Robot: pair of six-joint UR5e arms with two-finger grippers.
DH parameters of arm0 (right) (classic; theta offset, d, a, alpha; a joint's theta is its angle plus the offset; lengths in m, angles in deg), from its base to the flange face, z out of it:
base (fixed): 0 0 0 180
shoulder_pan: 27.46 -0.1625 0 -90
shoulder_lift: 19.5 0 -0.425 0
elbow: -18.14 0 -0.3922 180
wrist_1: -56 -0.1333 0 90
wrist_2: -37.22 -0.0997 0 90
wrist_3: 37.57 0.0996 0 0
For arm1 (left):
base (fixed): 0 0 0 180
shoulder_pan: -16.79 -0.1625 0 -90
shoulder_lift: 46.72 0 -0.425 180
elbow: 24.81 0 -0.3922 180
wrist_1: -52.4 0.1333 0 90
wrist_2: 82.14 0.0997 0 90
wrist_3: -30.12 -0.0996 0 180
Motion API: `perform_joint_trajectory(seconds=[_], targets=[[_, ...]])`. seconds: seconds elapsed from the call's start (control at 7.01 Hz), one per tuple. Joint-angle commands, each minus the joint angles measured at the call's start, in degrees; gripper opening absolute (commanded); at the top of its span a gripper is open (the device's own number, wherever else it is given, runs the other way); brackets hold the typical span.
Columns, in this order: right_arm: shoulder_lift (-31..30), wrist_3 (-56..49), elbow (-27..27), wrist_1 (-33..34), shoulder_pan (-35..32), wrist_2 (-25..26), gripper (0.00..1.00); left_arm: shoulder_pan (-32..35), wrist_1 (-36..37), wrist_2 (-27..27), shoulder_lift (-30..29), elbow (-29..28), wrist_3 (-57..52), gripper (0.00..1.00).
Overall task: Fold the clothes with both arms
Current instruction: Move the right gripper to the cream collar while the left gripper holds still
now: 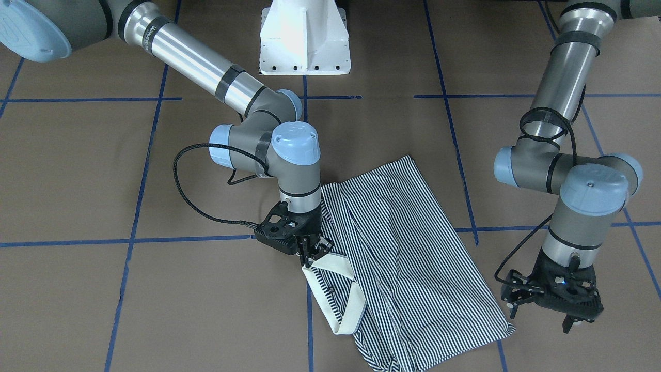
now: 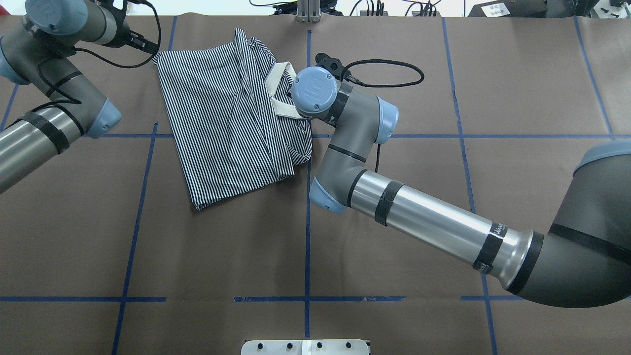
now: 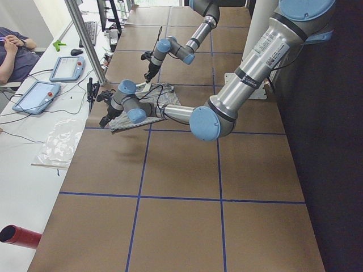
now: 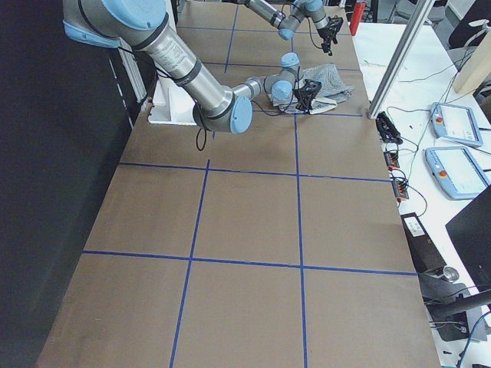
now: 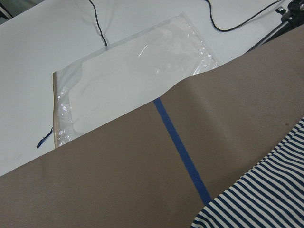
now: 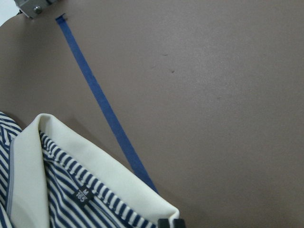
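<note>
The striped polo shirt [image 1: 408, 248] lies folded lengthwise on the brown paper, cream collar [image 1: 341, 289] toward the operators' side; it also shows in the overhead view [image 2: 222, 118]. My right gripper [image 1: 311, 256] is shut on the collar's edge. In the right wrist view the collar [image 6: 95, 166] and a small navy label [image 6: 83, 194] show, with the fingertips [image 6: 164, 222] pinched at its rim. My left gripper [image 1: 539, 318] is open and empty, just off the shirt's corner [image 1: 508, 328]. In the left wrist view only a striped edge [image 5: 266, 194] shows.
The white pedestal base [image 1: 304, 39] stands at the robot's side. Blue tape lines [image 1: 181, 239] cross the paper. A clear plastic bag [image 5: 128, 80] lies on the white bench past the table's edge. Teach pendants [image 3: 37, 96] and an operator [image 3: 14, 48] are there too.
</note>
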Motion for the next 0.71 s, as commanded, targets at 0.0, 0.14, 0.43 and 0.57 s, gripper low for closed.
perform_joint_trajectory(seconds=[0.0,0.14,0.43,0.57], targets=[[-0.2,-0.2,0.8,0.2,-0.1,-0.1,0.00,0.0,0.0,0.0,0.0,0.1,-0.1,1.00],[-2.6,-0.1,5.5,0.7,-0.2,-0.5,0.00,0.0,0.0,0.0,0.3,1.6,0.0,1.00],[-15.3,-0.2,20.5,2.6,-0.2,-0.5,0.00,0.0,0.0,-0.7,1.7,3.9,0.0,1.00],[-21.0,-0.1,26.9,2.6,0.1,-0.1,0.00,0.0,-0.2,-2.6,2.3,4.3,0.0,1.00]])
